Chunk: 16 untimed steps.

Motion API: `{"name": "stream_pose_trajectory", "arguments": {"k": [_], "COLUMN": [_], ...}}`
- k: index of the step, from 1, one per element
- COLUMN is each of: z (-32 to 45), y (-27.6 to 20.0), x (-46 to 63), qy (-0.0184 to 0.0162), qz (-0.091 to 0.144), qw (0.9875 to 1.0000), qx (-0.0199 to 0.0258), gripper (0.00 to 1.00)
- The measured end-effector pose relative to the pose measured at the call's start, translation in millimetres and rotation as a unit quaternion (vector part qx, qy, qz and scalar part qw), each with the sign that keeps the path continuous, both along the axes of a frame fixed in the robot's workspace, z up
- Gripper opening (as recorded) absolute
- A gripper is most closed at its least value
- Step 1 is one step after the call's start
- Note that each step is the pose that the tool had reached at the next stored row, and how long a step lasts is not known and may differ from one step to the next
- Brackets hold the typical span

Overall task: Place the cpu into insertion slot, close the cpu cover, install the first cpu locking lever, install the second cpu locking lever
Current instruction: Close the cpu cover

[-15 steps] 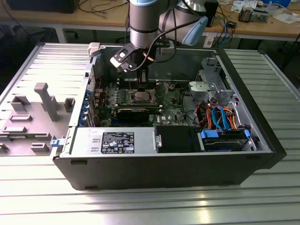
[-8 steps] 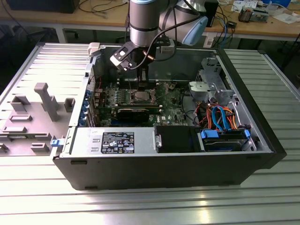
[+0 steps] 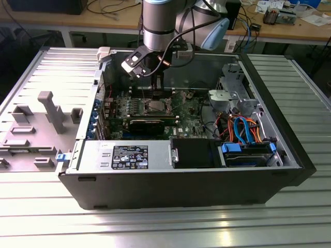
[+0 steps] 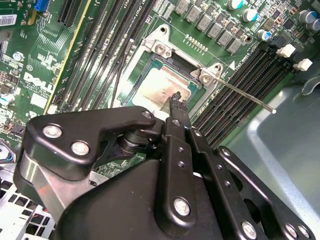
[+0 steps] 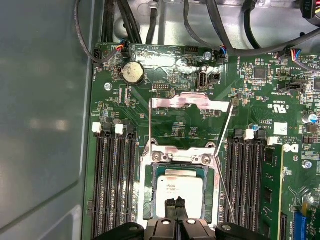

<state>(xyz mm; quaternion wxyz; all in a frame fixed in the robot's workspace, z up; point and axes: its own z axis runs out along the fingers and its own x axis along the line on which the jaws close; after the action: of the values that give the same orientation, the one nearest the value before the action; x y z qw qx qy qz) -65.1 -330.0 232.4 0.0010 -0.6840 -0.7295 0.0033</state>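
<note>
The cpu [image 5: 179,189] lies flat in the insertion slot [image 5: 148,200] on the green motherboard; its silvery top also shows in the second wrist view [image 4: 159,84]. My gripper [image 5: 176,202] is shut, its thin black fingertips [image 4: 176,99] pressed together just over the chip's near edge with nothing visibly between them. The cpu cover [image 5: 190,102] is swung open and lies back beyond the socket's hinge. Two thin locking levers [image 5: 150,125] [image 5: 226,131] stand unlatched on either side; one lever [image 4: 245,92] juts over the memory slots. In the exterior view the gripper [image 3: 158,85] hangs over the socket [image 3: 155,106].
Long black memory slots [image 5: 112,185] [image 5: 247,185] flank the socket. Black cables [image 5: 125,22] run along the board's far edge. In the open case, a drive cage [image 3: 230,95], orange and blue cables [image 3: 245,129] and a power supply [image 3: 126,155] surround the board.
</note>
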Motion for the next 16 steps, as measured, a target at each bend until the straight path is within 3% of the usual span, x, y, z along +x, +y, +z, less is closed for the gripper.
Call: {"name": "stream_pose_trajectory", "arguments": {"k": [6, 16], "z": [0.3, 8.3], "y": [0.0, 0.1], "x": [0.0, 0.0], "qy": [0.0000, -0.0001], "qz": [0.000, 0.000], "qw": [1.0000, 1.0000], "qx": [0.0000, 0.0001], "gripper": [0.11, 0.11]}}
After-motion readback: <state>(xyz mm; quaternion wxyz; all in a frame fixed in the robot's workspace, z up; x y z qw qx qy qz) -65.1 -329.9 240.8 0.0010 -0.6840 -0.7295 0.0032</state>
